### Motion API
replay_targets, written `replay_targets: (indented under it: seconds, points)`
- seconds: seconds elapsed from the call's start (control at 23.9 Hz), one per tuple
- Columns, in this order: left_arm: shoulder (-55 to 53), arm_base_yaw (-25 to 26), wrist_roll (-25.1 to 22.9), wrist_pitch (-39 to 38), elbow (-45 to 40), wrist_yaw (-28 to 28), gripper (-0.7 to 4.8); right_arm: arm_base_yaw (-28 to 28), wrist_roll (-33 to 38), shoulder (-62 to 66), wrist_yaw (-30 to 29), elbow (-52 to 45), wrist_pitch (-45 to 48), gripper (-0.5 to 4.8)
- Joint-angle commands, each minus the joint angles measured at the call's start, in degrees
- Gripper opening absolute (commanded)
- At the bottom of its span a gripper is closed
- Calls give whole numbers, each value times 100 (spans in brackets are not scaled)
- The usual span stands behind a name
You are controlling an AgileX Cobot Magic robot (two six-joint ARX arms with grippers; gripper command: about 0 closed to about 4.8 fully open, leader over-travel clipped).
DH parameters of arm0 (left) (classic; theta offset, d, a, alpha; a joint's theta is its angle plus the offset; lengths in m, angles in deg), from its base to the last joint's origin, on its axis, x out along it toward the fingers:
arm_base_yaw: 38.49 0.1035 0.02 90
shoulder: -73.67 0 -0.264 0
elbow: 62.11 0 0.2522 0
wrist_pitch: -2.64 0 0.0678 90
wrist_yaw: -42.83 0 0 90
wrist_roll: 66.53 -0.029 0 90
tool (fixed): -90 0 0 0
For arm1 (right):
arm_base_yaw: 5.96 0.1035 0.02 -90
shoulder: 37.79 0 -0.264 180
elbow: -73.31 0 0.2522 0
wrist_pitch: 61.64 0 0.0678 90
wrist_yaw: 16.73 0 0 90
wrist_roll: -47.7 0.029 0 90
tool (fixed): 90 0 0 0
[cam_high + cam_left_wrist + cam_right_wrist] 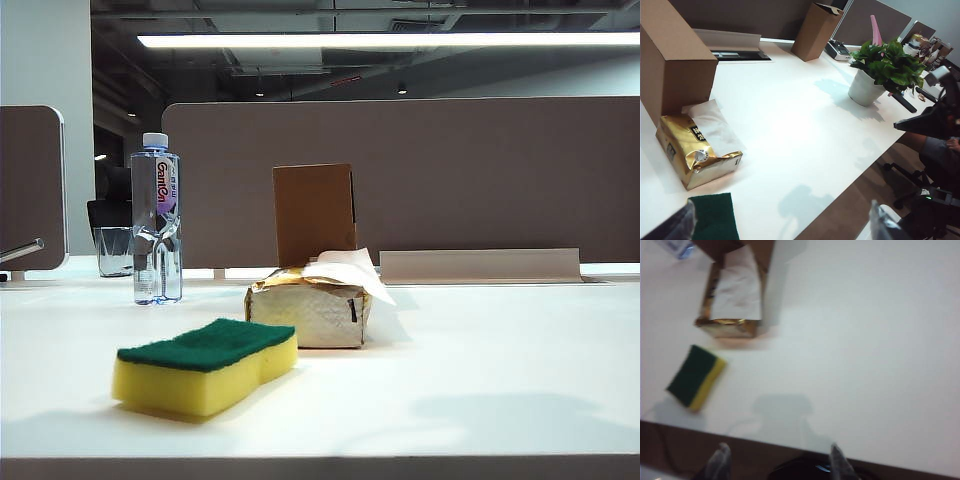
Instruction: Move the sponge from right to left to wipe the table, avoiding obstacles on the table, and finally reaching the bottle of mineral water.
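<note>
Well apart from the sponge [694,376], both claws, right [777,462] and left [782,222], hang released.

Bright overhead strip light, soft shadows
Right wrist view is motion-blurred; glare whitens the table [500,370] in both wrist views.

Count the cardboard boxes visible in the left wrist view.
2. One cardboard box stands right behind the tissue pack; a second box stands farther off near the divider, beside a small device. Others may lie outside the frame.
</note>
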Motion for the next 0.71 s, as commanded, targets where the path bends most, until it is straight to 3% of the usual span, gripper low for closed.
replay_targets:
  seconds: [0.04, 0.46, 0.71]
  points:
    - [-9, -2, -26, -87, 31, 92, 479, 0, 280, 0, -651, 114, -229, 272]
    - [-1093, -9, -675, -1182, 31, 229, 479, 4, 323, -7, -835, 133, -918, 274]
    - [-2105, -328, -1261, -1250, 31, 120, 479, 4, 323, -7, -898, 133, -931, 274]
